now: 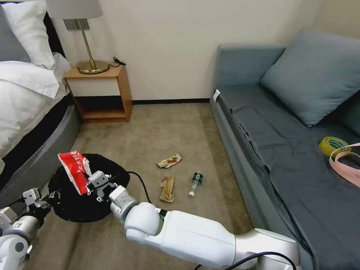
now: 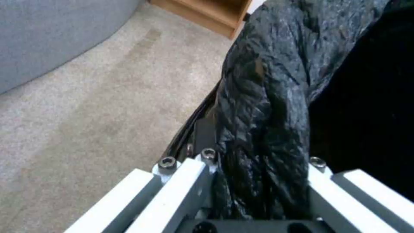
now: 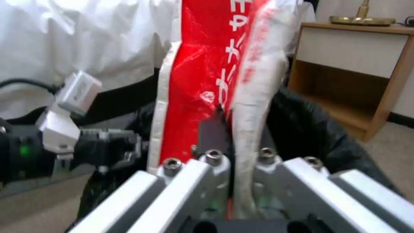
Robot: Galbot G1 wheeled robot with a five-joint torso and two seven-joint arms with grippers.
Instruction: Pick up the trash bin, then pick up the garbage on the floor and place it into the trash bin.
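Note:
The trash bin (image 1: pixel 86 202), lined with a crinkly black bag, hangs just above the carpet at lower left. My left gripper (image 1: pixel 47 198) is shut on its bagged rim (image 2: pixel 263 129). Over the bin's mouth my right gripper (image 1: pixel 88 183) is shut on the crushed red-and-white carton (image 1: pixel 75 168), which stands upright between the fingers (image 3: pixel 207 81). On the carpet to the right lie a gold-brown snack wrapper (image 1: pixel 169 160), a brown crumpled paper (image 1: pixel 167 189) and a small clear bottle with a green label (image 1: pixel 195 183).
A bed (image 1: pixel 26 105) borders the left, a wooden nightstand (image 1: pixel 101 93) with a brass lamp stands at the back, and a grey-blue sofa (image 1: pixel 292 150) runs along the right, carrying a yellow-green tape roll (image 1: pixel 333 144). Open carpet lies between them.

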